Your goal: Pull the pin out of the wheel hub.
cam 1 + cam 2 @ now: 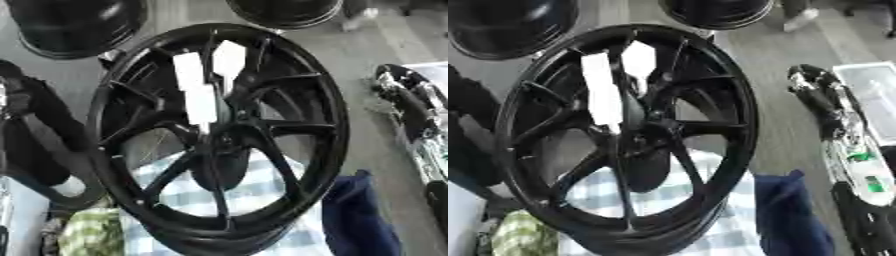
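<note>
In the middle of both views stands the wheel (219, 140), black, with many spokes, tilted, and it fills most of the picture. Its hub (219, 142) is a little below the centre, and white strips (199, 90) lie over the upper spokes just above it. I cannot make out a pin at the hub; it is too dark and blurred there. The lower rim rests over a blue and white checked cloth (254, 192), which shows through the gaps between the spokes. To the right of the rim there is open grey floor (776, 120), the widest free room in the scene. At the top, two other dark wheels (79, 25) lie near the upper rim, and they close that side. At the left a person's dark-trousered leg is close to the rim. The right arm (829, 115), black and silver, is at the right edge, apart from the wheel; whether its hand is open or closed I cannot tell. A dark blue object (359, 215) stands beside the lower right rim, and a green patterned thing (87, 232) at the lower left.
</note>
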